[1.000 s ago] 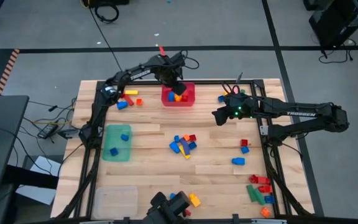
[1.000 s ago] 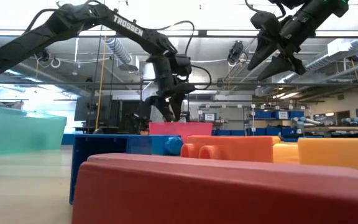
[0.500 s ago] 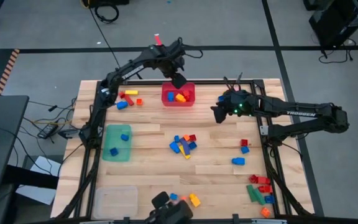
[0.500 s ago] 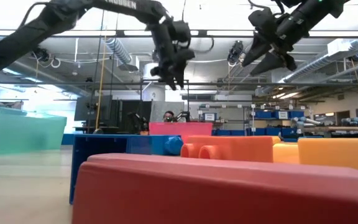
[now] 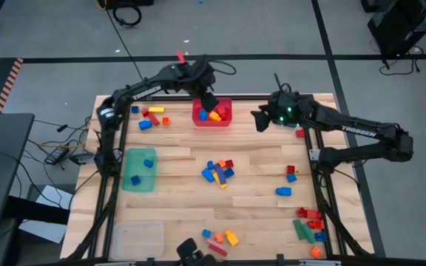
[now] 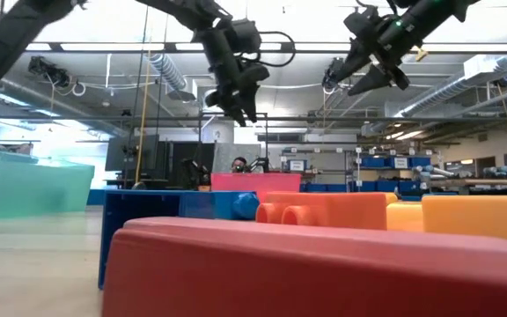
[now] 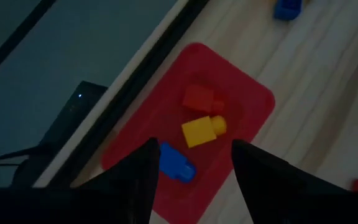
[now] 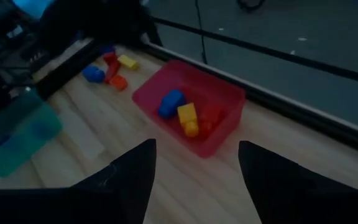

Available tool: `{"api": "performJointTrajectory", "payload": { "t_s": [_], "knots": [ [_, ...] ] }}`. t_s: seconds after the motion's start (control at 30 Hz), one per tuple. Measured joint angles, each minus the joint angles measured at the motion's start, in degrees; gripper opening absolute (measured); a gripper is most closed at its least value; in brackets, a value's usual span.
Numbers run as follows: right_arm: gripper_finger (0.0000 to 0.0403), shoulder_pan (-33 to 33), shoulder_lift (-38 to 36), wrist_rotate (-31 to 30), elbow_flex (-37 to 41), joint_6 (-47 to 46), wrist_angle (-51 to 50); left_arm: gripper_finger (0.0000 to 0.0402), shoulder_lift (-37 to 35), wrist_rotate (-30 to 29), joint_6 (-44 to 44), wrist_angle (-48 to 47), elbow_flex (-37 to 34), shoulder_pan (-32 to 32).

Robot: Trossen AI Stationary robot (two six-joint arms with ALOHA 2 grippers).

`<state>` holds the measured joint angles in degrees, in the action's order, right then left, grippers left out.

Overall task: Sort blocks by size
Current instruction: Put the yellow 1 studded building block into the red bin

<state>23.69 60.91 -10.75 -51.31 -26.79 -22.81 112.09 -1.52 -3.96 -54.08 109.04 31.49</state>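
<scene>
Overhead, the wooden bench (image 5: 257,166) carries a green bin (image 5: 138,169), a clear bin (image 5: 136,239) and a red bin (image 5: 213,112). The left jaws (image 5: 208,100) hang spread and empty right above the red bin, whose blue, yellow and red blocks (image 7: 196,134) lie below them. The right jaws (image 5: 259,123), parted and empty, hover beside that bin, well apart from the loose blocks mid-bench (image 5: 218,171).
</scene>
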Motion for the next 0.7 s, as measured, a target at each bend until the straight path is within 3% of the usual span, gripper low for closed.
{"api": "performJointTrajectory", "payload": {
  "t_s": [0.43, 0.7],
  "knots": [
    [0.0259, 17.61, 19.66, 0.71, -20.97, 4.74, -25.08, 0.0209, -24.49, -0.19, -5.56, 33.55, -39.32, -4.13],
    [0.0259, 27.87, 31.13, 5.76, -23.43, 3.91, -32.81, 0.0209, -37.86, -0.37, -7.09, 49.90, -55.90, -7.80]
  ]
}}
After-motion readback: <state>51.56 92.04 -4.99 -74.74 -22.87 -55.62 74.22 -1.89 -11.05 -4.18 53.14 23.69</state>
